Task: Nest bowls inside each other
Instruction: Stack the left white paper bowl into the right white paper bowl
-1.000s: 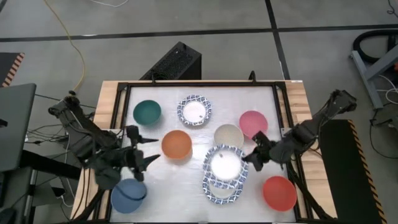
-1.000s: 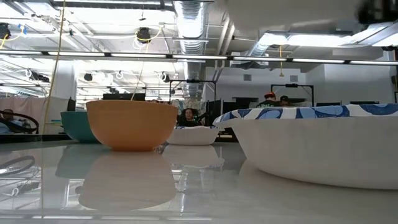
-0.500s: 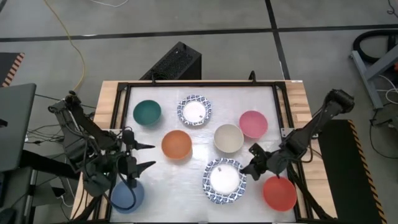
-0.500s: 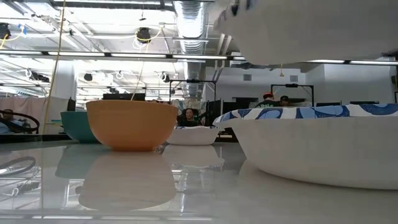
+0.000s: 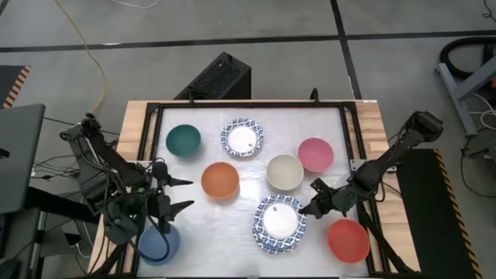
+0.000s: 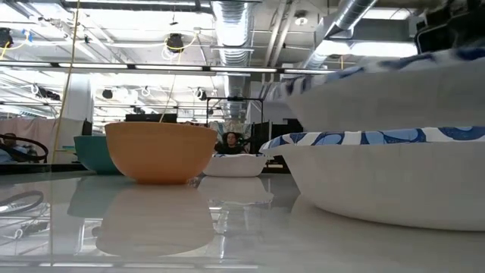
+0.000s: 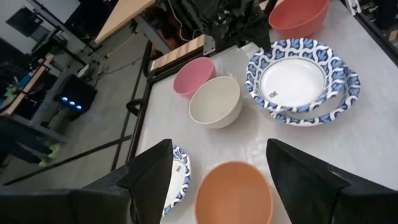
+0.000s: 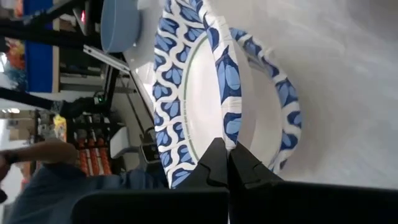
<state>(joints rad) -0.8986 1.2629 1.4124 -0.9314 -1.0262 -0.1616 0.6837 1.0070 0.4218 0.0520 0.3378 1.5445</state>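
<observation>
Bowl with blue patterned rim [image 5: 279, 220] pinched by right gripper [image 5: 303, 209] above its twin.
Cream bowl [image 5: 284, 171] and pink bowl [image 5: 348, 239] stand close; left gripper [image 5: 184, 194] spread wide, empty.

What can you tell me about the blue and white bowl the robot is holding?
The held bowl is round and shallow, plain white inside with a blue swirly pattern on its wide rim. It looks like paper or thin plastic. The right gripper has its jaws pinched shut on the rim. The bowl hangs slightly tilted just above a second patterned bowl on the table, not yet settled inside it.
</observation>
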